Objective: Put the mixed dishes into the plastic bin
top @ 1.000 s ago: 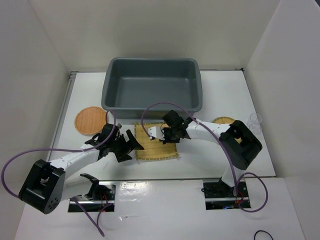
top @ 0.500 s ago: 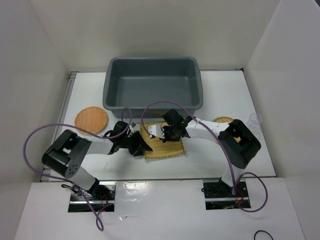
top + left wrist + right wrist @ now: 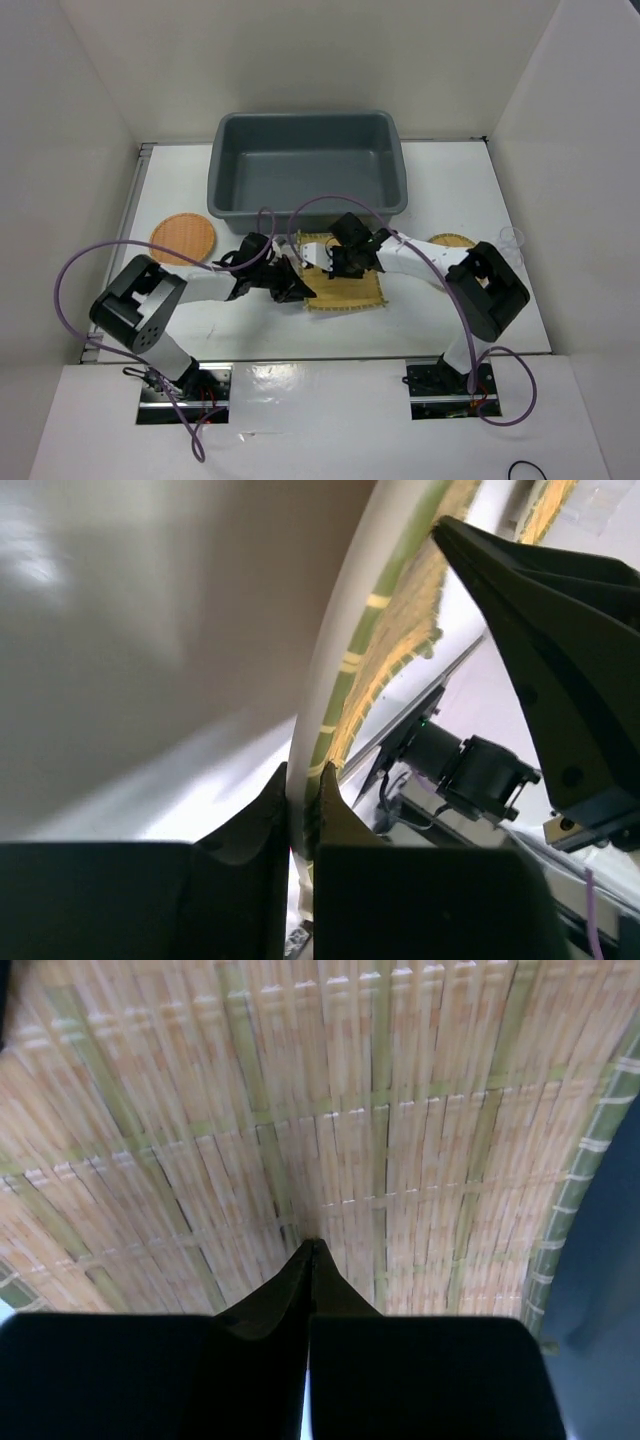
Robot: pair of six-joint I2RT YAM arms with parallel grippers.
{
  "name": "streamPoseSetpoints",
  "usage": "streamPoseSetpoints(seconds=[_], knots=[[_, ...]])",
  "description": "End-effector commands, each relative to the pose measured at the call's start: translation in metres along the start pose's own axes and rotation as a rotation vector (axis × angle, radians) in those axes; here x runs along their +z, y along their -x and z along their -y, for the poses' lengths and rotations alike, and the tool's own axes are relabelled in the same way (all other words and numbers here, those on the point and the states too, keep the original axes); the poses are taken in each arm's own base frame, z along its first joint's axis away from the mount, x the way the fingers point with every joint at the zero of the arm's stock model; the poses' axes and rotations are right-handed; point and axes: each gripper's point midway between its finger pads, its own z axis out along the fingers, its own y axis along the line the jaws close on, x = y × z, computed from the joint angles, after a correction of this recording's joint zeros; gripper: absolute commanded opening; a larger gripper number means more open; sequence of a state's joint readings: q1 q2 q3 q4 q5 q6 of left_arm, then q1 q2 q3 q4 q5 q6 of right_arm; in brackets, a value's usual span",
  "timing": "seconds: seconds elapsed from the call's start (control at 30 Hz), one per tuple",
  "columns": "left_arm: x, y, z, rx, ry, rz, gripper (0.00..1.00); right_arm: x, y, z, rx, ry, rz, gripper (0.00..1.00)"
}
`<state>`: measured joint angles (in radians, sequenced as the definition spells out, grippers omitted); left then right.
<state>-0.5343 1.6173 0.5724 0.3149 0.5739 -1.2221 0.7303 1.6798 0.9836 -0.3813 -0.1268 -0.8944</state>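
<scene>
The square yellow slatted mat (image 3: pixel 350 288) lies on the white table in front of the dark grey plastic bin (image 3: pixel 222 190). My left gripper (image 3: pixel 299 290) is shut on the mat's left edge; in the left wrist view the two fingertips (image 3: pixel 305 792) pinch that rim, and the mat (image 3: pixel 400 650) curves up away from them. My right gripper (image 3: pixel 326 263) is shut with nothing between its jaws, its tips (image 3: pixel 312 1246) resting on the mat's top face (image 3: pixel 380 1100). A round orange-brown disc (image 3: pixel 184 239) lies at the left. A pale-yellow disc (image 3: pixel 450 241) shows partly behind the right arm.
A clear cup (image 3: pixel 512 240) stands near the right wall. Purple cables loop over both arms. White walls close in the table on three sides. The bin has nothing in it.
My left gripper has swung right to the mat's left edge and closed on it. The mat has slid to the right. My right gripper stayed shut on top of it.
</scene>
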Motion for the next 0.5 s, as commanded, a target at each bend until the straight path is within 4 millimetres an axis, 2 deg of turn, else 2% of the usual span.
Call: streamPoseSetpoints(seconds=[0.0, 0.03, 0.07, 0.1, 0.13, 0.17, 0.23, 0.27, 0.37, 0.4, 0.47], knots=[[-0.012, -0.024, 0.004, 0.151, 0.080, -0.057, 0.00, -0.008, 0.003, -0.041, 0.134, 0.191, 0.049, 0.00], [-0.017, -0.025, 0.011, 0.165, 0.076, -0.056, 0.00, -0.035, 0.018, -0.026, 0.183, 0.132, 0.120, 0.00], [-0.027, -0.032, 0.022, 0.198, 0.054, -0.053, 0.00, -0.053, 0.028, -0.011, 0.215, 0.082, 0.173, 0.00], [-0.036, -0.036, 0.025, 0.203, 0.063, -0.059, 0.00, -0.072, 0.029, 0.004, 0.295, 0.030, 0.215, 0.00], [-0.049, -0.039, 0.039, 0.232, 0.023, -0.037, 0.00, -0.104, 0.039, 0.022, 0.316, -0.064, 0.284, 0.00], [-0.057, -0.042, 0.040, 0.230, 0.031, -0.029, 0.00, -0.124, 0.044, 0.037, 0.345, -0.128, 0.320, 0.00], [-0.076, -0.049, 0.058, 0.257, -0.044, -0.013, 0.00, -0.154, 0.038, 0.061, 0.434, -0.250, 0.349, 0.04], [-0.083, -0.055, 0.060, 0.233, -0.066, -0.031, 0.00, -0.175, 0.041, 0.070, 0.446, -0.315, 0.385, 0.04], [-0.108, -0.065, 0.080, 0.257, -0.159, -0.020, 0.00, -0.200, 0.021, 0.089, 0.579, -0.459, 0.387, 0.08], [-0.115, -0.072, 0.087, 0.250, -0.193, -0.041, 0.00, -0.207, 0.015, 0.098, 0.620, -0.515, 0.400, 0.18], [-0.139, -0.075, 0.111, 0.282, -0.276, -0.009, 0.00, -0.219, -0.017, 0.109, 0.760, -0.654, 0.370, 0.29]])
